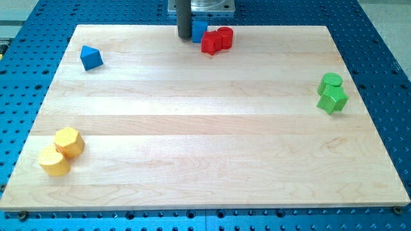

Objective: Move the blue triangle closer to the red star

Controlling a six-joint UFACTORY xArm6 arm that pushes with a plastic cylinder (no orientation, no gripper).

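at the view's top edge, my tip (184,36) rests on the wooden board (205,154), just left of a blue block (200,30) and near the red star (210,43) and red cylinder (225,37). there is no pincer: the arm ends in a plain rod, so no open or closed state applies. the blue triangle (90,58) lies well apart, toward the view's left and slightly lower. in my judgement, the tip must pass to the triangle's far left side, then push rightward. no containers are present.

No text, label, brand, number or sign can be read anywhere in the view.
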